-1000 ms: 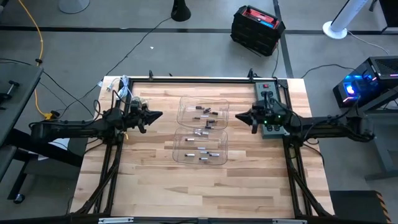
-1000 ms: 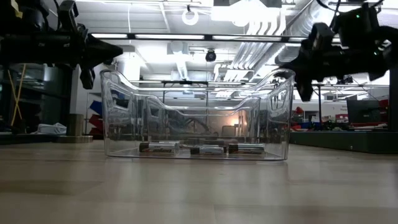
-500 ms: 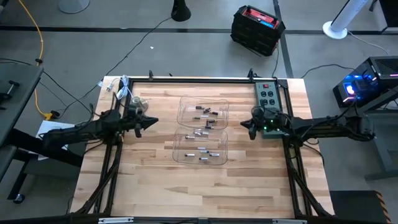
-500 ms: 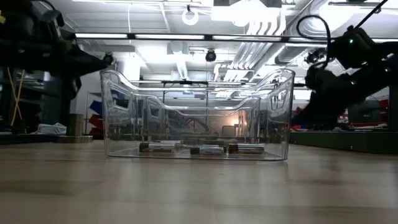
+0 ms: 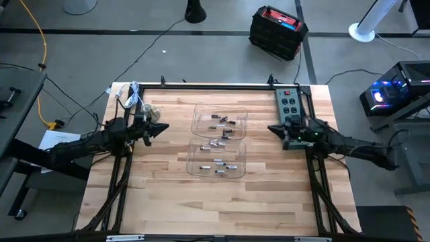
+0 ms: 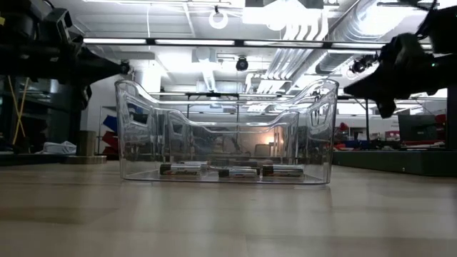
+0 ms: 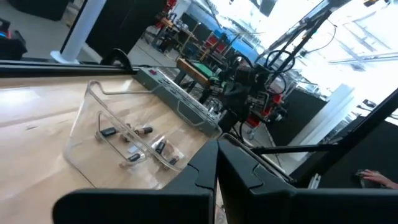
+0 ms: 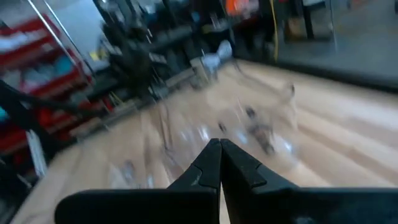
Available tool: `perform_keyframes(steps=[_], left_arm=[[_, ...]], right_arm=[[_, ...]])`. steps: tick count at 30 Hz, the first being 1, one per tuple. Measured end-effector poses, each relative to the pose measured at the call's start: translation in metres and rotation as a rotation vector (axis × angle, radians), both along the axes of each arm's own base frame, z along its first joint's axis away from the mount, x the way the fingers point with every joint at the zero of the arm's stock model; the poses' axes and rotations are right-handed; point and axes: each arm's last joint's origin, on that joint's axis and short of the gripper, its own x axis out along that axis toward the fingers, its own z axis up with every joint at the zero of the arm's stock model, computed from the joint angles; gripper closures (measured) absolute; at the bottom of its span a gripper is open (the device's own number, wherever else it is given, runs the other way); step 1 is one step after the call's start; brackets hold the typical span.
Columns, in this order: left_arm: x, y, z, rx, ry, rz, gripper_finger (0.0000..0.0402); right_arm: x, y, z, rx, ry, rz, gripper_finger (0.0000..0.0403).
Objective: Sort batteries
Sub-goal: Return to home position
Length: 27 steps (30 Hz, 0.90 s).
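Observation:
Two clear trays sit side by side mid-table. The far tray [image 5: 219,122] and the near tray [image 5: 216,160] each hold several small batteries [image 5: 218,143], silvery and dark, lying on the tray floors; in the low view they show through the near tray's wall [image 6: 228,170]. My left gripper [image 5: 164,127] hangs shut left of the trays, pointing toward them; its joined fingertips [image 7: 217,149] show in the left wrist view. My right gripper [image 5: 271,128] is shut right of the trays, over the table beside the power strip; its tips [image 8: 220,145] meet too. Neither holds anything.
A grey power strip [image 5: 290,111] lies along the table's right edge, under my right arm. A white cable bundle [image 5: 134,98] sits at the far left corner. A black frame [image 5: 215,85] rims the table. Bare wood lies near the trays' near side.
Both arms have drawn back from the trays toward their own table edges, the left gripper leftward and the right gripper rightward. The right arm has swung so it now slants toward the near right. Trays and batteries have stayed put.

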Motion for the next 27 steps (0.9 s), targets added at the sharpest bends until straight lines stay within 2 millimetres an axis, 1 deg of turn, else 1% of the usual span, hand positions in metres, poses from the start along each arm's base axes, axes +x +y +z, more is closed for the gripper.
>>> perform_keyframes(steps=[3,5,7,9,27], left_arm=[[0.000,-0.001,0.000,0.000,0.000,-0.011,0.0401],[0.001,-0.002,0.000,0.000,0.000,-0.024,0.0401],[0.001,-0.003,0.000,0.000,-0.001,-0.036,0.0401],[0.001,-0.004,0.000,0.000,-0.001,-0.043,0.0401],[0.002,-0.008,0.000,0.000,0.000,-0.089,0.0401]], right_arm=[[-0.007,0.002,0.003,-0.025,-0.086,0.003,0.0402],[-0.011,0.004,0.008,-0.045,-0.153,0.003,0.0402],[-0.012,0.004,0.014,-0.065,-0.210,0.003,0.0402],[-0.012,0.004,0.015,-0.067,-0.227,0.006,0.0402],[-0.011,0.004,0.007,-0.043,-0.148,0.014,0.0402]])
